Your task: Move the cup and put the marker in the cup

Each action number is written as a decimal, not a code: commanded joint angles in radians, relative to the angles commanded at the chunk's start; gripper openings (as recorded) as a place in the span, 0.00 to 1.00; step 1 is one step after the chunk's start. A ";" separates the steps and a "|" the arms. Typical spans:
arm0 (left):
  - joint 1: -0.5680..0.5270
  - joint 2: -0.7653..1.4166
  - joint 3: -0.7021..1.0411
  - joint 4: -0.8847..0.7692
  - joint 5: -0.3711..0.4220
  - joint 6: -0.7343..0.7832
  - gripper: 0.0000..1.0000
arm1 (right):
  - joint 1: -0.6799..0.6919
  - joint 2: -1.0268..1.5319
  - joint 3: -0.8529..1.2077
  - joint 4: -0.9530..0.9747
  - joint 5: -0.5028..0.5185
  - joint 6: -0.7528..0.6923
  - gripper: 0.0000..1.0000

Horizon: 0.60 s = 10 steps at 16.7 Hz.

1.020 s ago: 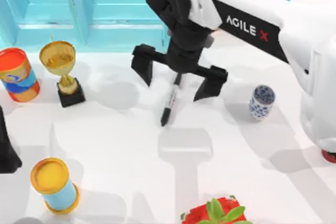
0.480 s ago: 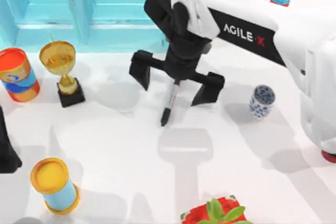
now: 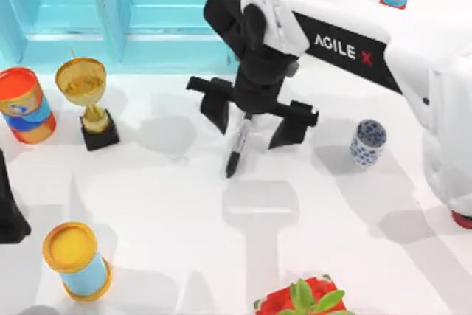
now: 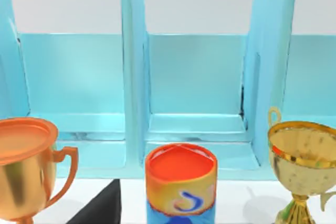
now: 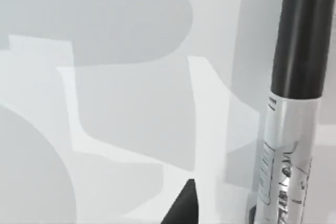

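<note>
- the right claw (image 3: 254, 119) hung open astride the slim black marker with a silver label band (image 3: 238, 145).
- marker lay on the white counter (image 3: 184, 204), ungrasped, well left of the small blue-and-white porcelain cup (image 3: 367, 142); grasping and dropping in remained.

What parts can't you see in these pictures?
- Marker: in the top view the right gripper covers its upper end; the right wrist view cuts off both ends.
- Cup: the top view shows only part of its inside.
- Left arm: cut off by the top view's left edge.
- Plant: cut off by the bottom edge.
</note>
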 joint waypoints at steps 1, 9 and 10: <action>0.000 0.000 0.000 0.000 0.000 0.000 1.00 | 0.000 0.000 0.000 0.000 0.000 0.000 0.25; 0.000 0.000 0.000 0.000 0.000 0.000 1.00 | 0.000 0.000 0.000 0.000 0.000 0.000 0.00; 0.000 0.000 0.000 0.000 0.000 0.000 1.00 | 0.000 0.000 0.000 0.000 0.000 0.000 0.00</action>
